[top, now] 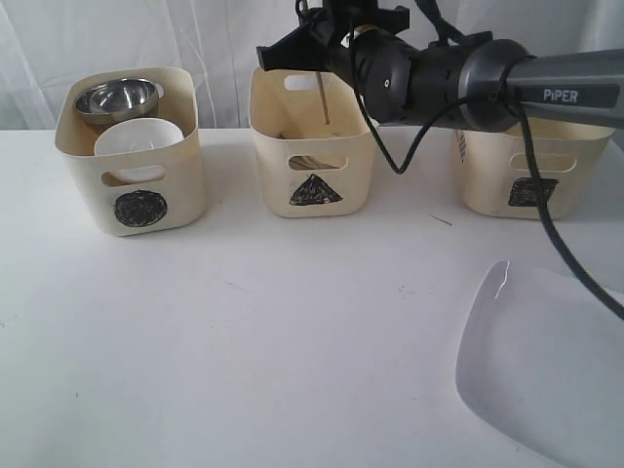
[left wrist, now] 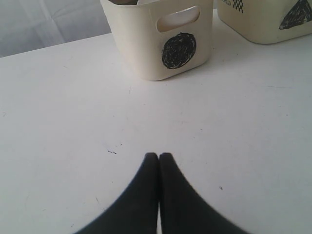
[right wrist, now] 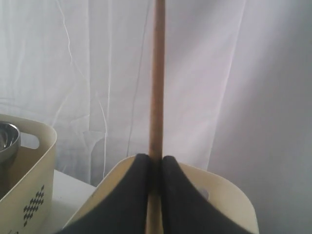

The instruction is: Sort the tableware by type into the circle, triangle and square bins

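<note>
R gripper (top: 322, 57) holds chopstick (top: 323, 102) upright over triangle bin (top: 363, 168), tip inside.

A white, faintly scuffed table (top: 244, 351) stands before a pale, creased curtain (top: 127, 39) in soft light.

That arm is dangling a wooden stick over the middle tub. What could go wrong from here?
The right gripper pinches the chopstick between narrow fingertips; it could tilt or slip, hit the rim of the triangle bin on release and bounce onto the table. The arm's loose cable hangs close to that rim and might snag it.
</note>
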`<control>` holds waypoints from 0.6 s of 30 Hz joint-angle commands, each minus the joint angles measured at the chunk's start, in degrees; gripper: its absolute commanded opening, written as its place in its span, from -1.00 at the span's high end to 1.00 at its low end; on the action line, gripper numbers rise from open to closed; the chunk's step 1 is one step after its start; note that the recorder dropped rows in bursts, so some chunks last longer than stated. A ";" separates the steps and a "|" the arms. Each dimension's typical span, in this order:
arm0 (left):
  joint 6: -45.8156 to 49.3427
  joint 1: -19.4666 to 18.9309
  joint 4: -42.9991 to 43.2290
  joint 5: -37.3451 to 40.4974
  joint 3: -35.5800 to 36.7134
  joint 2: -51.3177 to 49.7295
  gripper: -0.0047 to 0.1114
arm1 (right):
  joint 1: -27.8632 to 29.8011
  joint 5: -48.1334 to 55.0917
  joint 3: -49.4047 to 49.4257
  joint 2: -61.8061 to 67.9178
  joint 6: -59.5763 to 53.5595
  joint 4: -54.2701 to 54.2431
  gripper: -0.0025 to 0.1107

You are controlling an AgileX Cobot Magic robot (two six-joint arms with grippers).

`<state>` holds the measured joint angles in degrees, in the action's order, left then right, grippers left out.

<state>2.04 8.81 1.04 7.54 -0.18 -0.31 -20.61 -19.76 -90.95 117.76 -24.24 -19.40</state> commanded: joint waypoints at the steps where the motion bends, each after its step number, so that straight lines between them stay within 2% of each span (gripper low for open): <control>1: -0.06 -0.11 -0.10 0.21 0.18 0.31 0.92 | 0.75 1.41 -0.98 0.23 0.29 0.17 0.60; 3: -0.06 -0.11 -0.10 0.21 0.18 0.31 0.92 | 0.75 1.41 -0.98 0.23 0.29 0.17 0.37; 6: -0.06 -0.11 -0.10 0.21 0.18 0.31 0.92 | 0.75 1.69 -0.98 0.11 0.29 0.17 0.20; 13: -0.06 -0.11 -0.10 0.21 0.18 0.31 0.92 | 0.75 5.93 -0.98 -2.17 -0.41 0.17 0.23; 18: -0.06 -0.11 -0.10 0.21 0.18 0.31 0.92 | 0.75 8.35 3.27 -6.37 -3.04 0.17 0.42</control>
<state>2.04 8.81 1.04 7.54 -0.18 -0.31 -20.27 -12.47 -90.33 114.41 -26.06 -19.37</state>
